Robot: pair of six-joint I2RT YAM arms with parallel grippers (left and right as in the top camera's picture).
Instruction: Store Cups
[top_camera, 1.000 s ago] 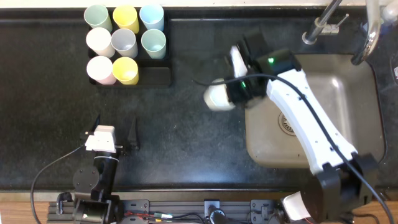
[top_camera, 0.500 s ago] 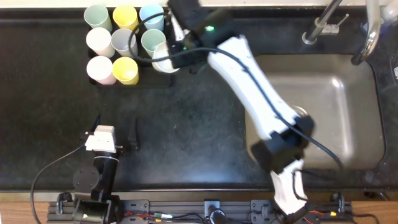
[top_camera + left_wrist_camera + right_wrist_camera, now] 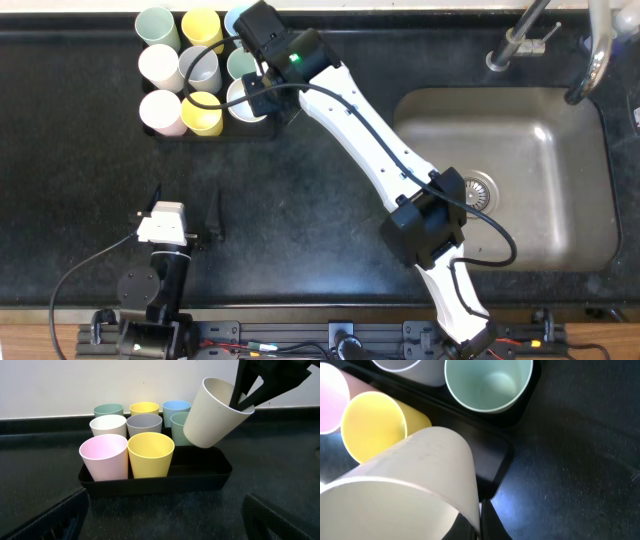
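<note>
A black tray (image 3: 262,126) at the counter's back left holds several upright cups: mint, yellow, blue, white, grey, teal, pink (image 3: 161,112) and a second yellow one (image 3: 203,114). My right gripper (image 3: 263,84) is shut on the rim of a cream-white cup (image 3: 245,100). That cup (image 3: 212,412) hangs tilted above the tray's vacant front-right slot (image 3: 200,466), beside the yellow cup (image 3: 150,454). The right wrist view has the held cup (image 3: 410,485) close up, with the teal cup (image 3: 487,382) beyond. My left gripper (image 3: 186,208) rests open near the counter's front, well short of the tray (image 3: 150,485).
A steel sink (image 3: 540,180) fills the right side, with its faucet (image 3: 520,40) at the back. Dark counter (image 3: 300,220) lies bare between the tray, the sink and the left arm.
The right arm has carried the cream-white cup from beside the sink leftward to the tray, then lowered it toward the front-right slot. The left arm has stayed still.
</note>
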